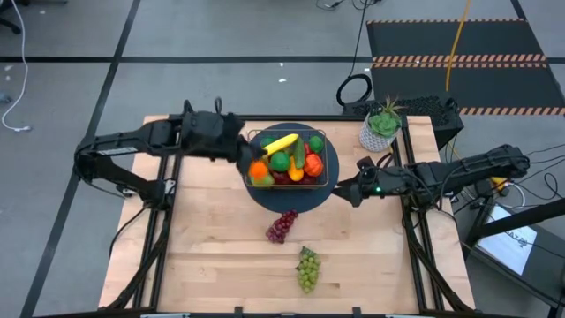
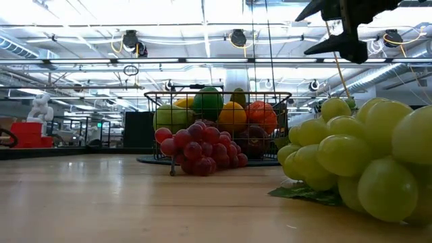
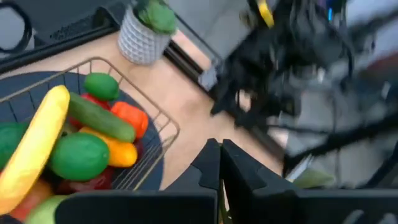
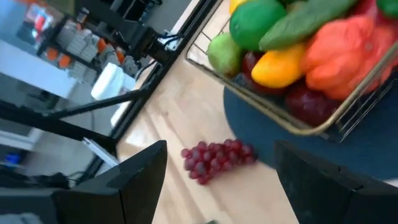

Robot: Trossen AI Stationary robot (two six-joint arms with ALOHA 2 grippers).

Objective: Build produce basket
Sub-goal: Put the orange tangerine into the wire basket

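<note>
We are looking at a light wooden counter (image 1: 221, 256) standing on a grey floor (image 1: 62, 97) crossed by dark tape lines. A hazard-striped black mat (image 1: 459, 44) is lying beyond it. Overhead, bright ceiling lights (image 2: 135, 13) are glowing above what may be shelving.

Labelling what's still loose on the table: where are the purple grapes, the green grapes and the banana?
purple grapes (image 1: 282, 226), high view, middle of the bunch.
green grapes (image 1: 307, 268), high view, middle of the bunch.
banana (image 1: 281, 143), high view, mid-length of its yellow body.
</note>
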